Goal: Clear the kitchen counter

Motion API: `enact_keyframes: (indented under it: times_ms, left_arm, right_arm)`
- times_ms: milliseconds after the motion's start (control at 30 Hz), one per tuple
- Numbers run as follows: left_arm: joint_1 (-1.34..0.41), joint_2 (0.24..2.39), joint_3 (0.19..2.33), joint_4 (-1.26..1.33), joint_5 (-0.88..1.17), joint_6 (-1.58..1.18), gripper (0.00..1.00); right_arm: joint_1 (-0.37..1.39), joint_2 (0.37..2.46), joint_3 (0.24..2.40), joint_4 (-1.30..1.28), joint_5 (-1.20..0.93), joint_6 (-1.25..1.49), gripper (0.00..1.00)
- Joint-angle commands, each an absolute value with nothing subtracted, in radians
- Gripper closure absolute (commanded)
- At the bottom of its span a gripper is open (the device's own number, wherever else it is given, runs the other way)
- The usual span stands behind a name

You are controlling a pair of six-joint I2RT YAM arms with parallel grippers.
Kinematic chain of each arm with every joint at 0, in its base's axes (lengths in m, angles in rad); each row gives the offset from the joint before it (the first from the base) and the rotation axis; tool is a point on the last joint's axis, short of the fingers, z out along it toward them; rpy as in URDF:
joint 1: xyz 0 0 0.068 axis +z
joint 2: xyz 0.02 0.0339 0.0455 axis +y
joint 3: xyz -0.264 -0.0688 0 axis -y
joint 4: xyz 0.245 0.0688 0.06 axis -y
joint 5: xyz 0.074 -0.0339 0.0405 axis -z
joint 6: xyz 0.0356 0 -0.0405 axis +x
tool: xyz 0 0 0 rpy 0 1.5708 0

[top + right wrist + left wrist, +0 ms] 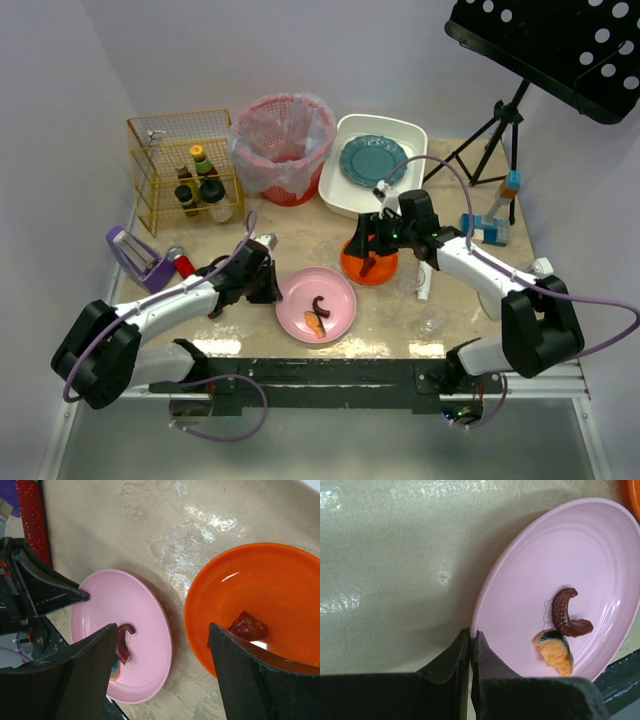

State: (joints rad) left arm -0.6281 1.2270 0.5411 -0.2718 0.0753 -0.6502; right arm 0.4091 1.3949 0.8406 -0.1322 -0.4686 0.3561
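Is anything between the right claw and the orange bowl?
Nothing visible. The right claw hangs open over the near rim of the orange bowl, with bare counter under its gap. A dark red scrap lies inside the bowl; the pink plate sits beside it.

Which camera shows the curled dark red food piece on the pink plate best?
Left wrist: the curled dark red food piece is close, whole. Top external shows it tiny; right wrist, small and distant.
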Motion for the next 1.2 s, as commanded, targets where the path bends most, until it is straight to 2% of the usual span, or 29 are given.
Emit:
enact_keyframes:
  times_ms: [0,433,1167]
  left_arm:
    - [-0.574,1.174,0.512,-0.176,0.190,-0.637,1.00]
    - [-0.381,1.134,0.456,-0.238,0.230,-0.624,1.00]
    - [-0.339,1.166,0.422,-0.233,0.189,-0.675,1.00]
  right_arm:
    - [0.434,1.394,0.818,-0.057,-0.543,0.336,0.23]
    - [0.587,1.482,0.753,0.107,-0.485,0.517,0.30]
    - [0.623,1.663,0.709,0.259,-0.380,0.652,0.37]
